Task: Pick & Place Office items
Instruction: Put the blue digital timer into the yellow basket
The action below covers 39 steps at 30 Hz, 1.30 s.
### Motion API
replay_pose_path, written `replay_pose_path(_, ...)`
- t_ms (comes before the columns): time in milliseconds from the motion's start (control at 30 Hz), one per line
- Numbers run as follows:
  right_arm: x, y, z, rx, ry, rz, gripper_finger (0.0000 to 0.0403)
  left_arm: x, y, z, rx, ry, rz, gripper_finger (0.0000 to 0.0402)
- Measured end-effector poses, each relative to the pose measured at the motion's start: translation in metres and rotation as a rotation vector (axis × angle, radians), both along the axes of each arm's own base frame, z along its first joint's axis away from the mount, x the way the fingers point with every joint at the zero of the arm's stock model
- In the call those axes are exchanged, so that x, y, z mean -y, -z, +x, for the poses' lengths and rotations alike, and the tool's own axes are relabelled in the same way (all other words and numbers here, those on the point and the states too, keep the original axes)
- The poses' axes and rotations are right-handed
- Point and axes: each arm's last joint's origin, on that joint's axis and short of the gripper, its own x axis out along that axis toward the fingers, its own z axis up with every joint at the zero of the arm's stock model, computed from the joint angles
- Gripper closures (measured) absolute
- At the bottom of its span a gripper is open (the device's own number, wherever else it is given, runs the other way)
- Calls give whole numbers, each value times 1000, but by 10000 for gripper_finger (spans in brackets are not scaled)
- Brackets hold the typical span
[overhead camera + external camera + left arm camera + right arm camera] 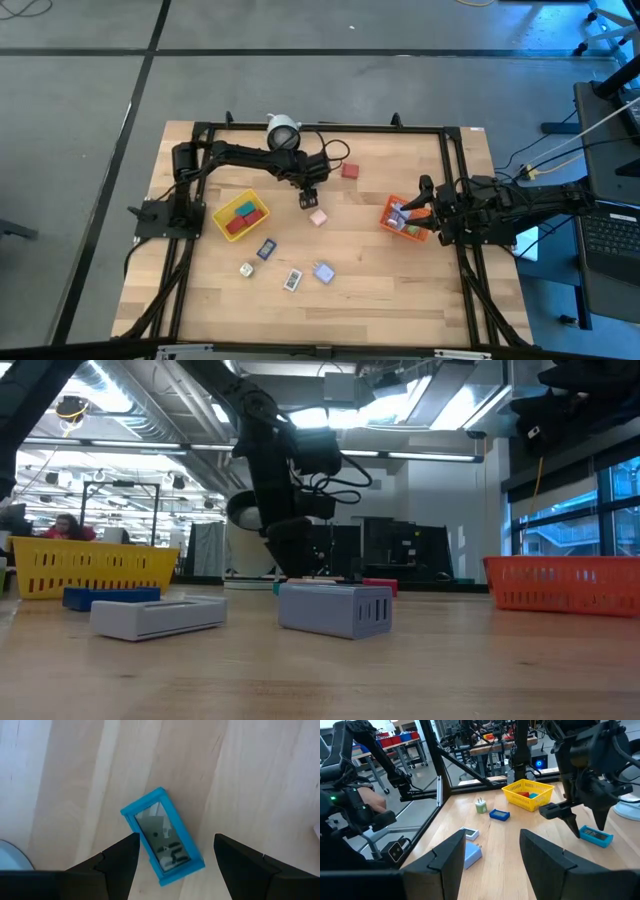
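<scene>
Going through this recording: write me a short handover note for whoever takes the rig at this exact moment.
Left gripper: open, above the teal piece, fingers on either side, nothing held.
Right gripper: by the orange tray at the right edge, holding nothing visible.
Done: several pieces lie in the yellow tray and in the orange tray.
Left: the teal piece, a pink piece, a red piece, and four pieces nearer the front: dark blue, white-green, white, pale blue.
</scene>
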Motion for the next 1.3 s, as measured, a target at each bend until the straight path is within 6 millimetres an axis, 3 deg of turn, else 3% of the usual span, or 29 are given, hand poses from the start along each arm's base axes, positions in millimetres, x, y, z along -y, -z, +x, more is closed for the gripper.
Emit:
replay_pose_path(1133,-1,0,0,-4,-17,17,215,-14,17,-4,-27,-61,-122,151)
replay_pose_path(1300,-1,0,0,-4,-17,20,215,-13,17,-4,-28,-62,-136,165)
